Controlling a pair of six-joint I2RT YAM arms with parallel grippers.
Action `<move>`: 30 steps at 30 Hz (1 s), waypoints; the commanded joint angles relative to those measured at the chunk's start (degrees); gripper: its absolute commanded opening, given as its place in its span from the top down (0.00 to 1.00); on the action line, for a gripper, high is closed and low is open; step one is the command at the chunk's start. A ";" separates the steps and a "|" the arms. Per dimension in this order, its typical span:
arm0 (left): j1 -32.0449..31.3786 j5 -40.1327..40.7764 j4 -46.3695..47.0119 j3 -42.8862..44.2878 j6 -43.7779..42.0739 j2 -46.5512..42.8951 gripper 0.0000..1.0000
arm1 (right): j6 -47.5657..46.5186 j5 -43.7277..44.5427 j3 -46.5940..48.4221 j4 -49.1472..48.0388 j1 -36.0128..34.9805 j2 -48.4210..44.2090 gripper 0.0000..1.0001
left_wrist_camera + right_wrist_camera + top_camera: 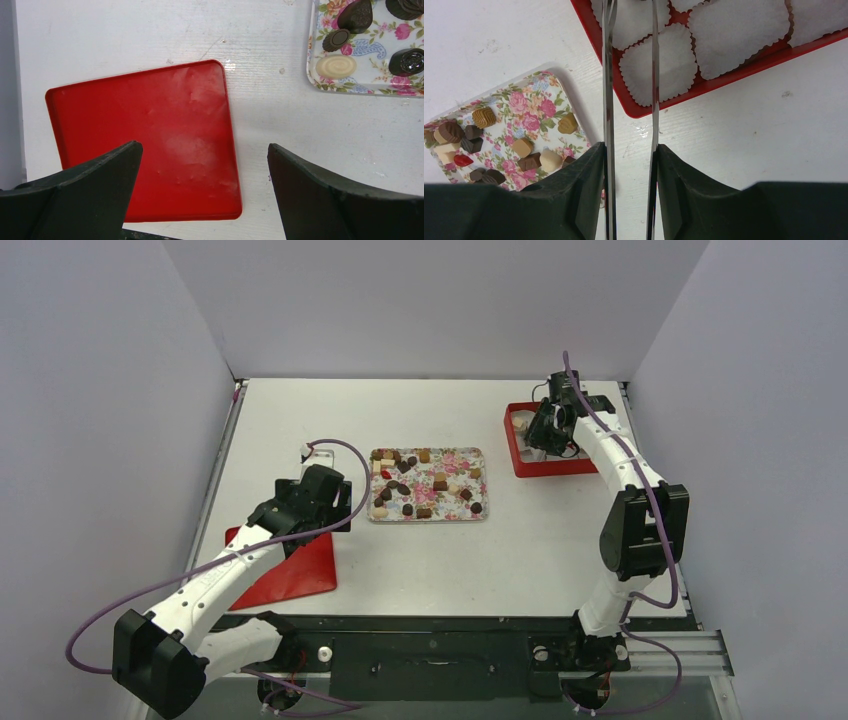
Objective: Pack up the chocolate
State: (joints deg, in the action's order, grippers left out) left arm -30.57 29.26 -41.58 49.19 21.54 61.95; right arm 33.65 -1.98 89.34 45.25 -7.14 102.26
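a white table (560, 560) stood between pale grey walls (100, 390). a flower-patterned tray (455, 455) sat at its middle. a flat red lid (150, 135) lay near the left edge. a red box (522, 462) at far right held white fluted paper cups (739, 35); thin metal tweezers (608, 100) pointed over its corner

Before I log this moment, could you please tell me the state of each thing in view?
Left tool: open, empty.
Right tool: closed on tweezers.
Chocolates: loose on flowered tray.
Paper cups: in red box, empty in the right wrist view.
Red lid: lying flat, empty.
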 commanded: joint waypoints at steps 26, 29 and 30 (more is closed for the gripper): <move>0.42 -0.29 2.22 1.05 -0.64 -1.81 0.04 | -1.42 1.18 1.52 4.33 -4.51 -14.90 0.63; 0.50 -0.12 2.14 1.13 -0.65 -2.01 0.04 | -1.56 2.60 1.70 6.10 -8.10 -16.21 0.63; 0.51 -0.04 2.13 1.10 -0.61 -2.05 0.04 | -1.50 3.52 1.40 6.31 -9.97 -16.85 0.63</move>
State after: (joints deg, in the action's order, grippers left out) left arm -30.57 29.08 -41.36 49.19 21.54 61.28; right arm 33.15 -1.08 89.36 49.71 -12.12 89.06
